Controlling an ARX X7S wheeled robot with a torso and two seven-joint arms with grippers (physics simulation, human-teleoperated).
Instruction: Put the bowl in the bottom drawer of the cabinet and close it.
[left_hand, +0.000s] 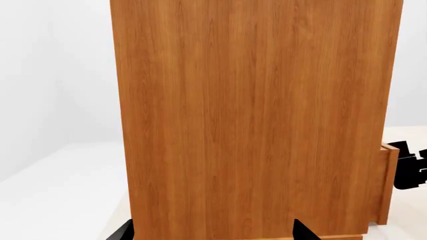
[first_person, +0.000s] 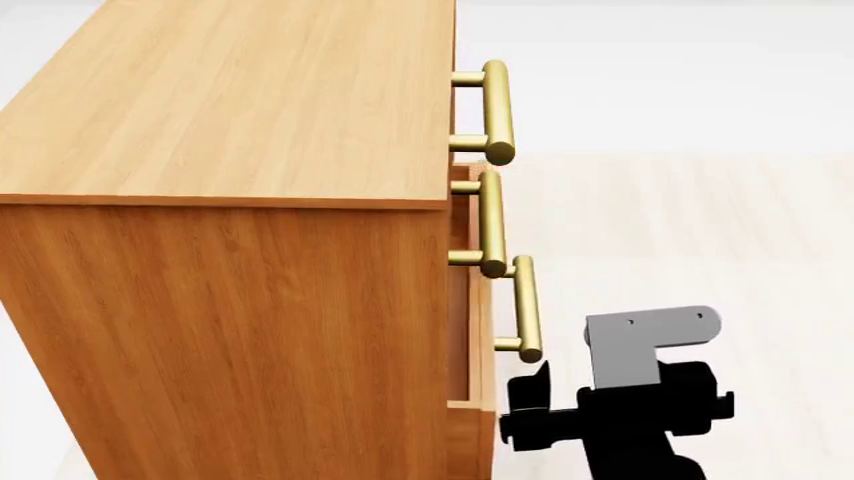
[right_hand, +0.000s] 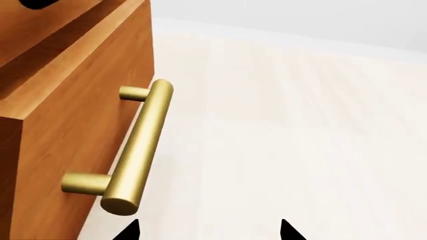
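**Facing the cabinet, bottom drawer ajar**

Filling most of the head view, the cabinet (first_person: 227, 280) shows its honey-brown top and one side panel, with its three brass bar handles sticking out along its front edge. The left wrist view is taken up almost wholly by that same side panel (left_hand: 253, 115).

Lowest on the cabinet's front, the bottom drawer (first_person: 470, 400) stands out a little way past the two drawers above it, so it is not shut. Its brass handle (right_hand: 137, 155) runs close along the drawer front in the right wrist view, mounted on two short posts.

Just in front of the bottom drawer, below the end of its handle, sits the right gripper (first_person: 534, 405), black with a grey bracket above it; its fingertips are set apart with nothing between them, near the handle but not touching it.

The left gripper (left_hand: 213, 232) faces the cabinet's side panel, its two black tips spread wide and empty.

The bowl cannot be seen in any view.
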